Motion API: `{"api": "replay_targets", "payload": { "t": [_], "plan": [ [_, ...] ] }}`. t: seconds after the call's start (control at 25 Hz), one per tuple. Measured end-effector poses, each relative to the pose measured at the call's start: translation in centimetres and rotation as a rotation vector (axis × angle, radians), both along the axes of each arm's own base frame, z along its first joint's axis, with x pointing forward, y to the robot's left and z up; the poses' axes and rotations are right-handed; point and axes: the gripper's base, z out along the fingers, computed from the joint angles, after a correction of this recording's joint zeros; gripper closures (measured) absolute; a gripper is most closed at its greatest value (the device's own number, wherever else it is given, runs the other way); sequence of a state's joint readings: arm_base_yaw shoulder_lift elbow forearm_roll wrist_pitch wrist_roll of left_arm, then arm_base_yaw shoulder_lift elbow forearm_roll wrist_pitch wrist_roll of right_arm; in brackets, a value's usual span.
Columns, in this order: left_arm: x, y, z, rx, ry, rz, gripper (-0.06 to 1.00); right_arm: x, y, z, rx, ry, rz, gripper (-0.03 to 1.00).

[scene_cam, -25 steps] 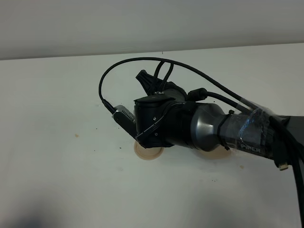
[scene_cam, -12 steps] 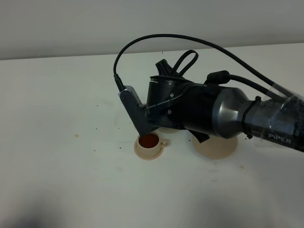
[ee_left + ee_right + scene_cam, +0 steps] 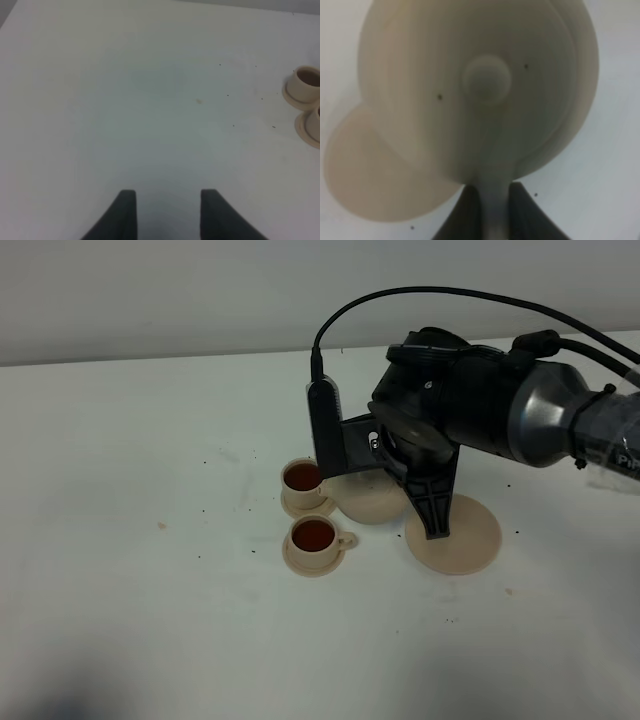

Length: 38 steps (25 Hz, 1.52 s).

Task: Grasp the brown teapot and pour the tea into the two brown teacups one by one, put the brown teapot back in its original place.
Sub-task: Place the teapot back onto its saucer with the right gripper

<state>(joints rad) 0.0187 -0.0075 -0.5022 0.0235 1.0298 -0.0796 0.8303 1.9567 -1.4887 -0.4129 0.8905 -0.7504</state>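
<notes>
Looking down from the high camera, the pale tan, squat brown teapot is seen mostly hidden under the right gripper, with two small handled teacups full of reddish tea just beside it and the flat tan plate below the gripper. In the left wrist view, the left gripper is held apart over bare table, the cups well off. In the right wrist view, the round knobbed lid fills the frame, and the loop handle is pinched between the closed jaws.

pale tan teapot, tan teacups holding reddish-brown tea.
</notes>
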Motion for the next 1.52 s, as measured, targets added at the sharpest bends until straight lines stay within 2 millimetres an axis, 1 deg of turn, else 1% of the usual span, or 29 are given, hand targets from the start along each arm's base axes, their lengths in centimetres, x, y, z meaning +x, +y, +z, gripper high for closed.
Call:
{"api": "replay_targets", "payload": {
  "t": [0.32, 0.6, 1.0, 1.52],
  "plan": [
    [0.0, 0.0, 0.0, 0.0, 0.0, 0.0, 0.62, 1.1, -1.0, -0.3, 0.139, 0.095, -0.094, 0.86],
    [0.0, 0.0, 0.0, 0.0, 0.0, 0.0, 0.62, 1.9, -2.0, -0.4, 0.202, 0.154, -0.177, 0.86],
    [0.0, 0.0, 0.0, 0.0, 0.0, 0.0, 0.62, 2.1, -2.1, -2.2, 0.184, 0.22, -0.21, 0.86],
    [0.0, 0.0, 0.0, 0.0, 0.0, 0.0, 0.62, 2.1, -2.1, -2.3, 0.182, 0.222, -0.211, 0.86]
  ]
}}
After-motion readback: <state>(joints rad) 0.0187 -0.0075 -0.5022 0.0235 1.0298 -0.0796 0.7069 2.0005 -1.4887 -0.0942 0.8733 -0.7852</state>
